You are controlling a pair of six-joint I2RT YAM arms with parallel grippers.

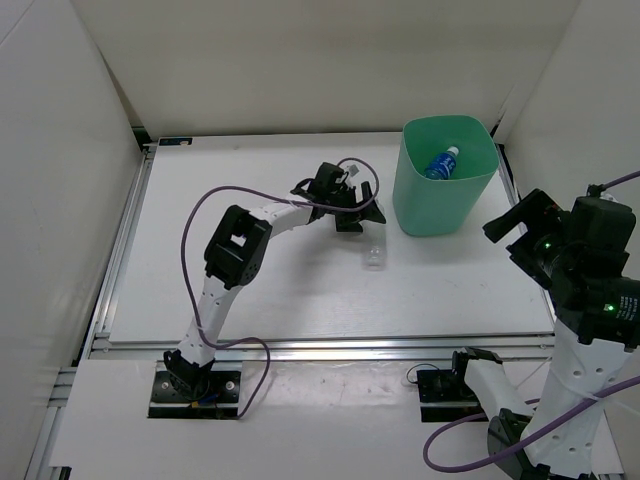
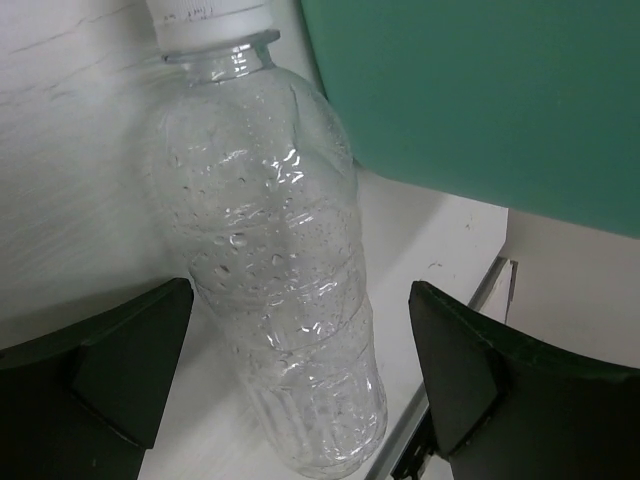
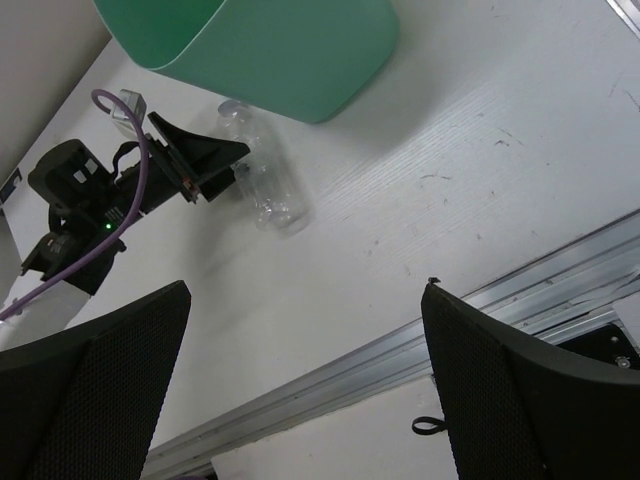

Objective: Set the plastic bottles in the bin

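A plain clear bottle with a white cap lies on the white table just left of the mint-green bin. A clear bottle with a blue label lies inside the bin. My left gripper is open and hovers just above and behind the clear bottle. In the left wrist view the bottle shows between the spread fingers, untouched, with the bin wall behind. My right gripper is open and empty, raised at the right. Its view shows the bin and the bottle. The green and orange-labelled bottles are out of view.
The table's metal rail runs along the near edge and also shows in the right wrist view. White walls enclose the back and both sides. A purple cable loops over the left arm.
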